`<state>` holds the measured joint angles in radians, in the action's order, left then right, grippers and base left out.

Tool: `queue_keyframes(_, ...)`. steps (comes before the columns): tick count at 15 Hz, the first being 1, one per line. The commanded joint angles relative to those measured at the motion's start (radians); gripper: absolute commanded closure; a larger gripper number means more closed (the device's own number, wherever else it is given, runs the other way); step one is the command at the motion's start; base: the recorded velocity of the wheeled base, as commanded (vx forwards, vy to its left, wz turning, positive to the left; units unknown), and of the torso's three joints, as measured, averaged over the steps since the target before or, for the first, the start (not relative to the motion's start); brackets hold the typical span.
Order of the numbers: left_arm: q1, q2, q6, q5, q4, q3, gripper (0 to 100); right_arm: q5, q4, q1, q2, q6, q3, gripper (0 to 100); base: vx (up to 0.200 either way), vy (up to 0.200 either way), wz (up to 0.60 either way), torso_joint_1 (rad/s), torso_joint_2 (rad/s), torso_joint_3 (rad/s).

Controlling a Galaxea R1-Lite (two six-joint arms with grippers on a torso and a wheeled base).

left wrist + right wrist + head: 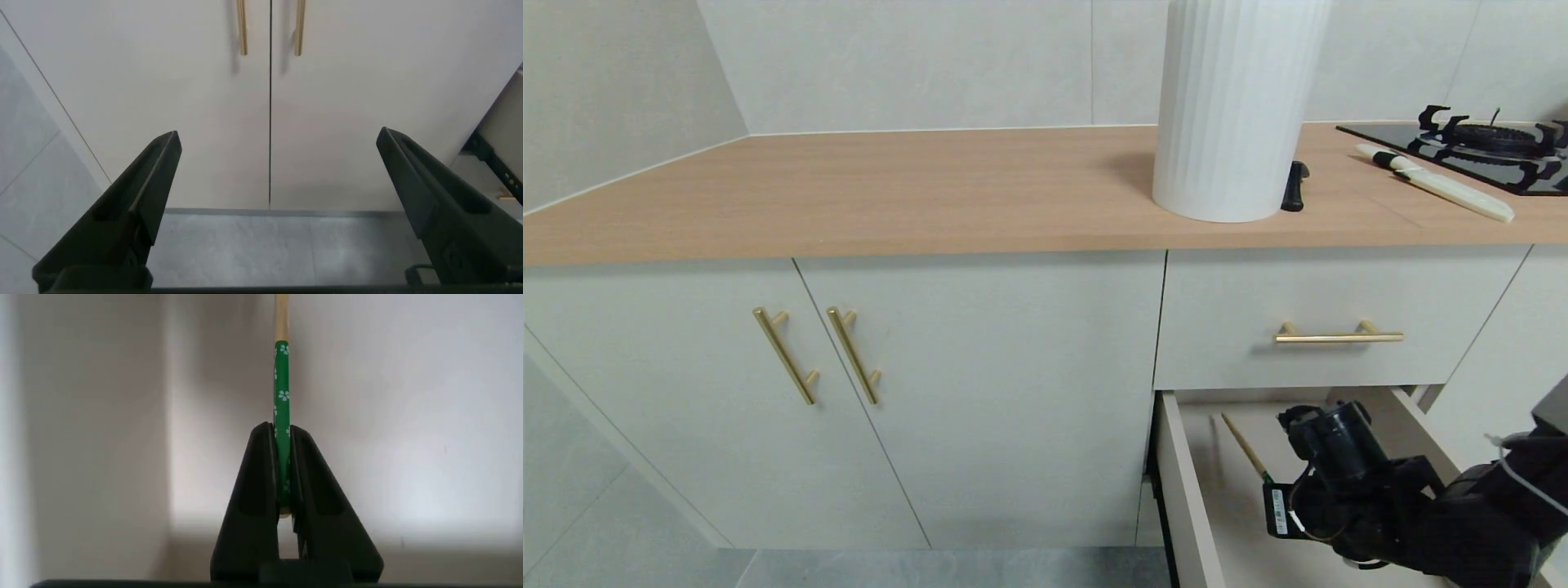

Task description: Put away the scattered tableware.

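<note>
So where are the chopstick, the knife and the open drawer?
chopstick (282, 384): right wrist view, green flowered part.
knife (1462, 196): head view, middle of blade.
open drawer (1180, 482): head view, left side wall.

Pale cabinets (1013, 392) (brass handles (783, 355)), wood countertop (890, 196)

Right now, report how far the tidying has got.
Done: the lower drawer is pulled open. In hand: the right claw is shut on a green-patterned chopstick inside it. Remaining: a white knife and a black-handled utensil lie on the counter; the left claw is open, empty.
</note>
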<state>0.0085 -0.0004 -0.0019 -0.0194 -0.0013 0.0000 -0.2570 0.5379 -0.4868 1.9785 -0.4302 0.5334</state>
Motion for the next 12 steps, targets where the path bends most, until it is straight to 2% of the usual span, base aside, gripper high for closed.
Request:
queue_keyframes(1, 0.001, 0.000, -0.001, -0.001, 0.000, 0.000, 0, -0.022, 0.057, -0.001, 0.143, -0.007, -0.006, 100, 0.000, 0.000, 0.00, 0.000, 0.00, 0.000)
queue_keyframes(11, 0.001, 0.000, -0.001, -0.001, 0.000, 0.000, 0, -0.022, 0.152, 0.004, 0.197, -0.015, -0.026, 100, 0.000, 0.000, 0.00, 0.000, 0.00, 0.000)
queue_keyframes(12, 0.001, 0.000, -0.001, -0.001, 0.000, 0.000, 0, -0.022, 0.154, 0.004, 0.195, -0.015, -0.026, 0, 0.000, 0.000, 0.00, 0.000, 0.00, 0.000)
